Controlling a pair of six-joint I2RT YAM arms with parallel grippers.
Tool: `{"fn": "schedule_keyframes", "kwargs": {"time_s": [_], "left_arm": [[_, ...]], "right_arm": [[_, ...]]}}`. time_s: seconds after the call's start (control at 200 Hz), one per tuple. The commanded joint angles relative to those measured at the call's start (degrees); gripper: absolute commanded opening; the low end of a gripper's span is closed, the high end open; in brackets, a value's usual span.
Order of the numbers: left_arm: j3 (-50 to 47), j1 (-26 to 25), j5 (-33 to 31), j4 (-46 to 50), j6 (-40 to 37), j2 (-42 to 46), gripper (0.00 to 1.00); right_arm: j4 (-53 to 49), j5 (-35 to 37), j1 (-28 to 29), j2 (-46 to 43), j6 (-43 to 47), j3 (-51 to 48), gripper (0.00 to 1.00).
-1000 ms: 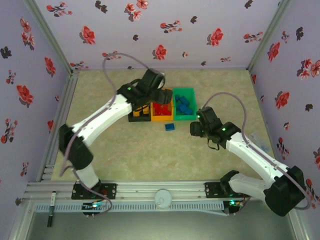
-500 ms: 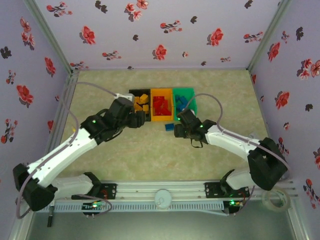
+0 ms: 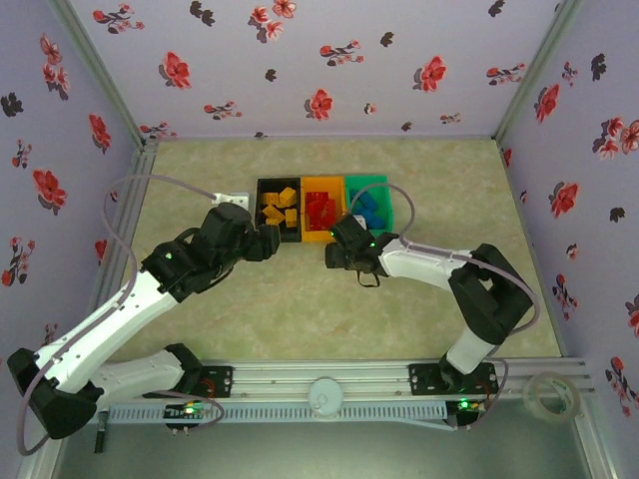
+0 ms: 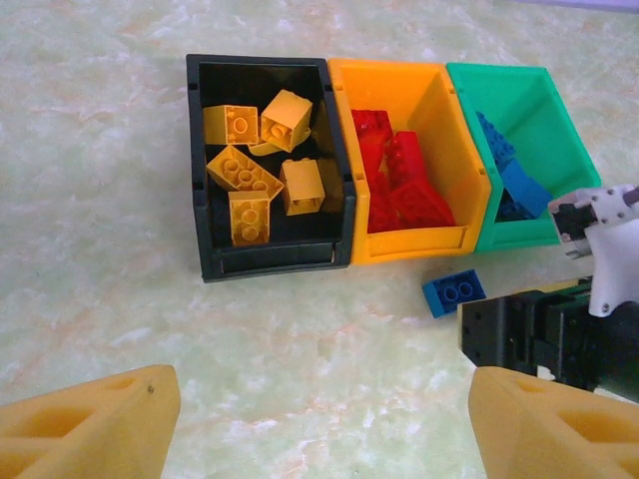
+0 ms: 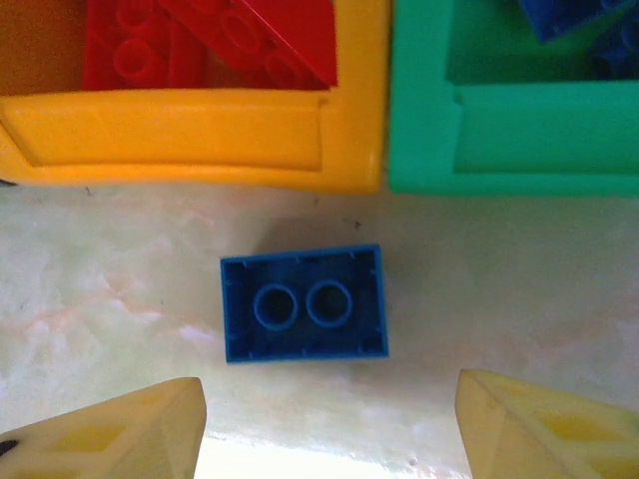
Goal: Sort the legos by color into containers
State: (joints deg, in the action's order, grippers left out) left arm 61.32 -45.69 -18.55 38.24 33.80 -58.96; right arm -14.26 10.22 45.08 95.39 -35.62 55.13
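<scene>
Presently both pincers are being held spread: right pincer astride the stray blue lego for pickup, left pincer idle.

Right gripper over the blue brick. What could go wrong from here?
The blue brick lies close to the front wall of the orange bin; the open right gripper could clip that wall descending. It sits before that bin, not the green bin: a short carry might land it among red bricks.

I can read no writing, label, brand or number from here, neither on the containers nor on the blue brick. Any moulded mark there may be lost in blur.
</scene>
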Motion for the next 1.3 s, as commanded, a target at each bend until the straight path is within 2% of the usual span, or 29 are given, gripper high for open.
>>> {"fn": "schedule_keyframes", "kwargs": {"time_s": [0.0, 0.295, 0.505, 0.755, 1.07, 1.295], "left_arm": [[-0.3, 0.1, -1.6, 0.5, 0.7, -0.1, 0.77], [-0.8, 0.2, -1.7, 1.0, 0.4, 0.8, 0.76], [-0.9, 0.2, -1.7, 0.8, 0.4, 0.4, 0.76], [-0.9, 0.2, -1.6, 0.9, 0.4, 0.0, 0.75], [-0.3, 0.2, -1.3, 1.3, 0.4, 0.6, 0.74], [-0.2, 0.1, -0.2, 1.0, 0.1, 0.9, 0.73]], "right_arm": [[1.7, 2.1, 0.7, 2.6, -0.8, 2.8, 0.69], [0.4, 3.9, 1.2, 7.9, -0.4, 6.2, 0.68], [0.0, 4.2, 1.4, 9.7, -0.1, 7.2, 0.61], [-1.5, 5.4, 1.5, 9.2, 0.9, 7.3, 0.45], [-5.5, 6.1, 1.6, -2.3, 3.9, 6.2, 0.41], [-12.2, 10.0, 0.9, -11.7, 7.4, 9.4, 0.42]]}}
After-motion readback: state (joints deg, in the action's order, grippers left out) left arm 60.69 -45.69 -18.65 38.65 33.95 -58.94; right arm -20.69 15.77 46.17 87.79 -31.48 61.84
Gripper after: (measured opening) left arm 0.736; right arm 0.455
